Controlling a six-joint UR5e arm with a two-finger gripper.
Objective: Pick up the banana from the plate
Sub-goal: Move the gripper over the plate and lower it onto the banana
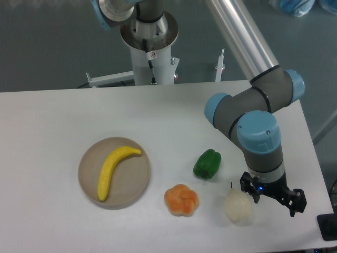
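The yellow banana [114,169] lies curved across the round beige plate [136,187] at the left of the table. My gripper [272,196] hangs far to the right, near the table's front right corner, just right of the pale pear [237,207]. It points down from the blue wrist, its two black fingers [296,202] spread apart with nothing between them. It is well clear of the banana and the plate.
A green pepper [207,164] sits between the plate and the arm. An orange pumpkin-like toy [181,200] lies in front of it. The arm's base column [151,47] stands behind the table. The table's right edge runs close to the gripper.
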